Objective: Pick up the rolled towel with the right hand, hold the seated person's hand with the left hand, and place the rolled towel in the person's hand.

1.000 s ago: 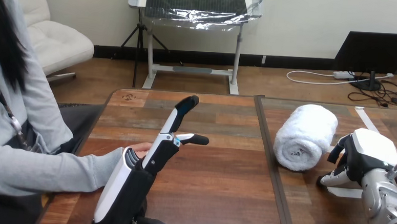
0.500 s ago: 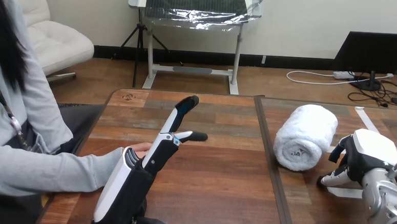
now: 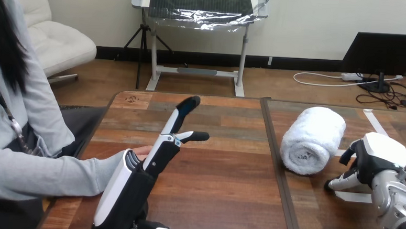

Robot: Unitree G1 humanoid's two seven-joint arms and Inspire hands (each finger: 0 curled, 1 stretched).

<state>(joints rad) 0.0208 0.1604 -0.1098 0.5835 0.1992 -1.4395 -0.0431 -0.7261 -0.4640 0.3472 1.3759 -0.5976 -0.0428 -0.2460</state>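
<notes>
The white rolled towel (image 3: pixel 312 139) lies on the table's right half, one rolled end facing me. My right hand (image 3: pixel 372 162) rests on the table just right of it, fingers curled, a small gap from the towel, holding nothing. My left hand (image 3: pixel 160 153) stands edge-up at the left with fingers straight and thumb stuck out to the right. The person's hand (image 3: pixel 142 151) lies on the table right behind it, mostly hidden by my hand; a grey sleeve leads to it from the left. I cannot tell whether the two touch.
A dark seam (image 3: pixel 274 165) runs front to back down the wooden table (image 3: pixel 223 184), left of the towel. Strips of white tape (image 3: pixel 352 196) lie on the table near my right hand.
My left hand has shifted slightly left and tilted a little. My right hand has stayed in place, its fingers opening a little. The towel and the person's hand have not moved.
</notes>
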